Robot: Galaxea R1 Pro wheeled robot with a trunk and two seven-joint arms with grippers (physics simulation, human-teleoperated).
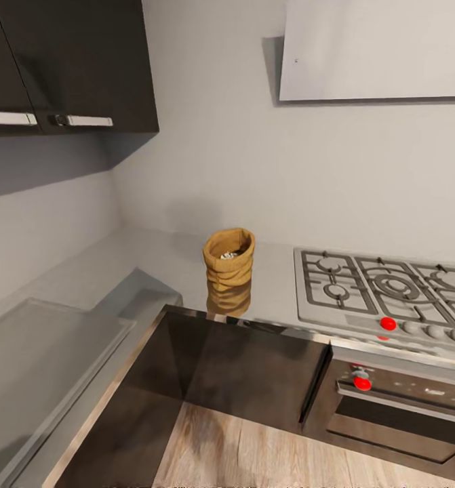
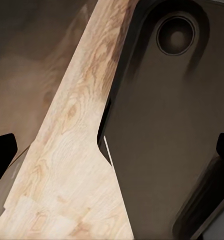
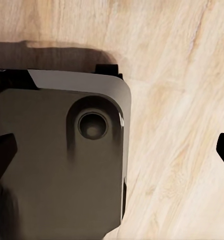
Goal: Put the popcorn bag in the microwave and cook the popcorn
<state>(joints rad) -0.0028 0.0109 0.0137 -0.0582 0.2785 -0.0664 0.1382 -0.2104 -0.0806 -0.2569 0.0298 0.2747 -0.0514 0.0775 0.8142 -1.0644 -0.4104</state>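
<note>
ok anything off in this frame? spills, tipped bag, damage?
Nothing stands out. The popcorn bag stands upright on the countertop, beside the gas hob, with whitish popcorn inside and none spilled around it. Both wrist views look down at the wood floor and the robot's dark base; both grippers' fingertips sit wide apart.

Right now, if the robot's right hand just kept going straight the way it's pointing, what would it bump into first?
Probably the robot's own dark base, which lies straight ahead between the right hand's fingertips, with the wooden floor beside it. Depth is hard to judge, so it might just miss the edge and reach the floor.
</note>
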